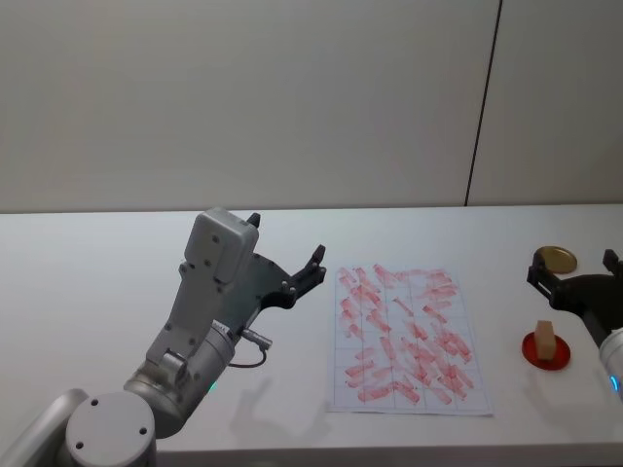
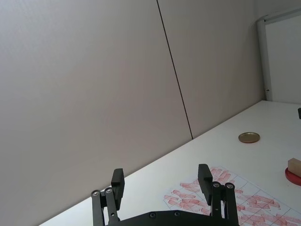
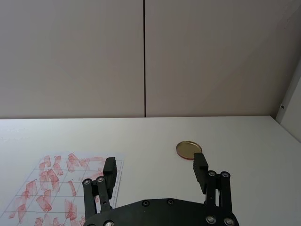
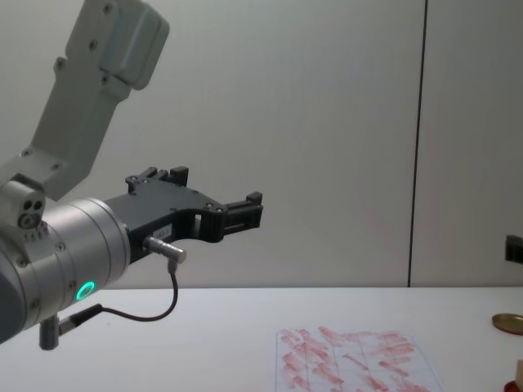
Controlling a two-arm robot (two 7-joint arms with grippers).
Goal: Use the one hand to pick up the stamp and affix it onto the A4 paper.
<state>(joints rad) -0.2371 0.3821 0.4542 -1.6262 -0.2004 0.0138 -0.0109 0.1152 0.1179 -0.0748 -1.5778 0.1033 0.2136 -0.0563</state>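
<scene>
Right gripper (image 1: pixel 569 275), fingers apart, hovers just behind the upright stamp (image 1: pixel 546 341) on its red pad; left gripper (image 1: pixel 287 255), also spread, hangs just left of the A4 paper (image 1: pixel 406 338).

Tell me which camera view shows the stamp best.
The head view: the stamp shows whole from above, upright on a red pad, right of the A4 paper and just ahead of the right gripper. The left wrist view catches part of it at its edge; the chest view shows the paper.
</scene>
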